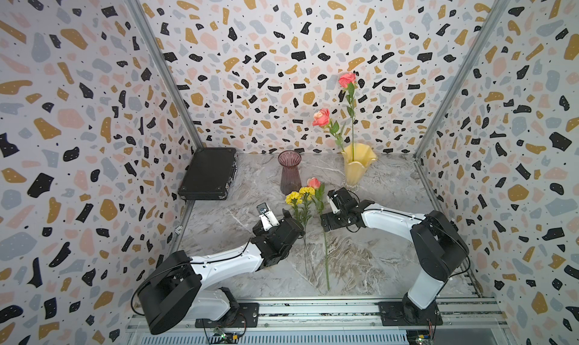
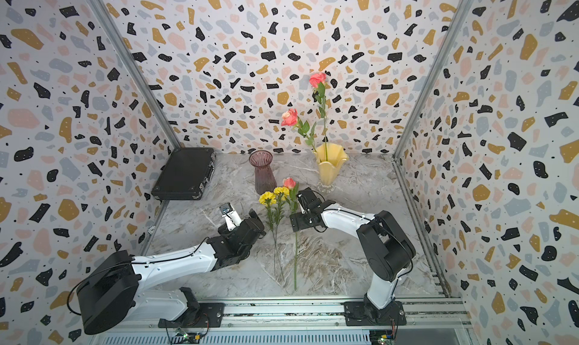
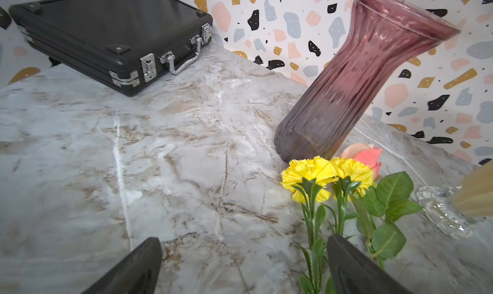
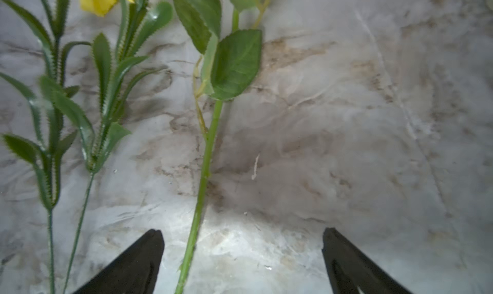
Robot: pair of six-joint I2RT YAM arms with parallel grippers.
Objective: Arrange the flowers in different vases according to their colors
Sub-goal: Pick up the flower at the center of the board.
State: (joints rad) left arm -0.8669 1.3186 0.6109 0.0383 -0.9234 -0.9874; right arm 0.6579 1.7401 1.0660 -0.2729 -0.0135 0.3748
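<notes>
I read the desk (image 1: 376, 259) as a clock in both top views, with 12 at the back wall. The yellow vase (image 1: 355, 171) stands at about 1. A tall rose (image 1: 346, 79) and a short rose (image 1: 321, 117) stand in it, and the short one leans toward 10. The purple vase (image 1: 289, 174) stands upright near 12. A shut case (image 1: 208, 172) lies at 10.

Three flowers lie side by side at mid-desk, heads toward 12 and stems toward 6. From the 9 side they are a bloom (image 1: 294, 198), a second bloom (image 1: 307, 191) and the third rose (image 1: 313, 182). The third rose's head lies just beside the purple vase's foot.

My left fingers (image 3: 138, 268) reach in from 7, spread wide and gripping nothing. The blooms' thin stems run close by one finger, and I cannot tell whether they touch it.

My right fingers (image 4: 138, 260) reach in from 4, released and wide apart. The third rose's stem lies flat on the desk between them, nearer one finger. In the wrist view it is clear of both.
</notes>
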